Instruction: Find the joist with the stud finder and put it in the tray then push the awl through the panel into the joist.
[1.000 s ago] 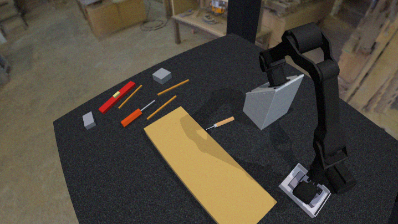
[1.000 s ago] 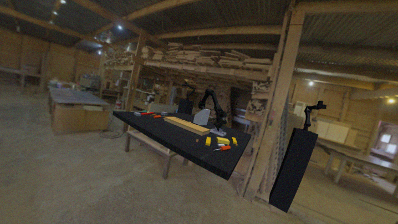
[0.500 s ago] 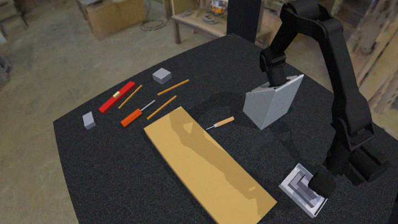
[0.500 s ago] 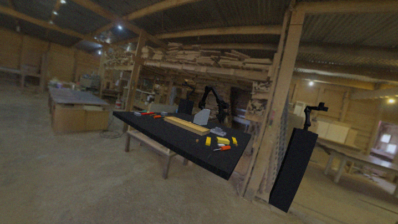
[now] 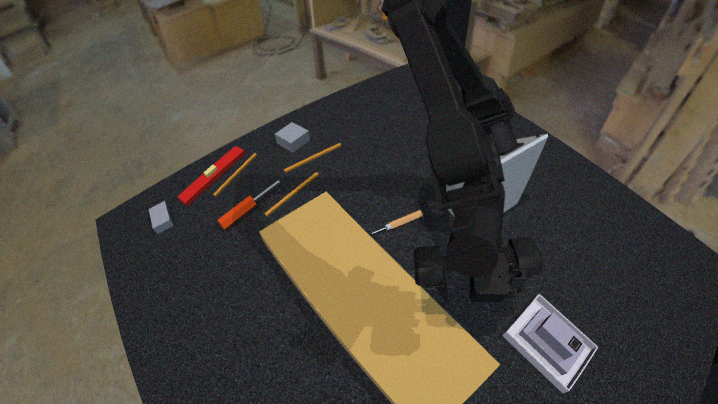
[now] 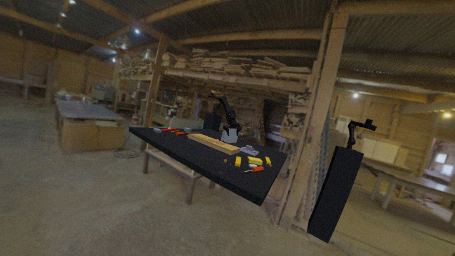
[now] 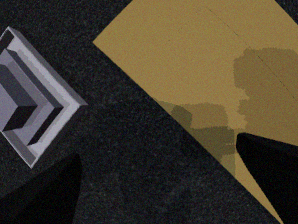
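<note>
The stud finder (image 5: 559,331) (image 6: 249,147) (image 7: 10,95) lies in the pale tray (image 5: 513,333) (image 7: 70,107), its dark square mark facing up. My gripper (image 5: 476,276) (image 7: 159,147) is open and empty, above the gap between the tray and the tan floor panel (image 5: 311,216) (image 6: 213,143) (image 7: 175,50). The awl (image 5: 405,220) lies on the table beyond the panel's long edge, its metal tip toward the panel; my arm hides the far end of its handle. Arm shadow falls on the panel. The joist is hidden.
A pale grey upright stand (image 5: 524,175) is behind my arm. A red level (image 5: 220,165), an orange screwdriver (image 5: 236,212), orange sticks (image 5: 293,193) and grey blocks (image 5: 292,136) lie at the table's far left. Yellow blocks (image 6: 254,160) and another screwdriver (image 6: 257,169) lie past the tray.
</note>
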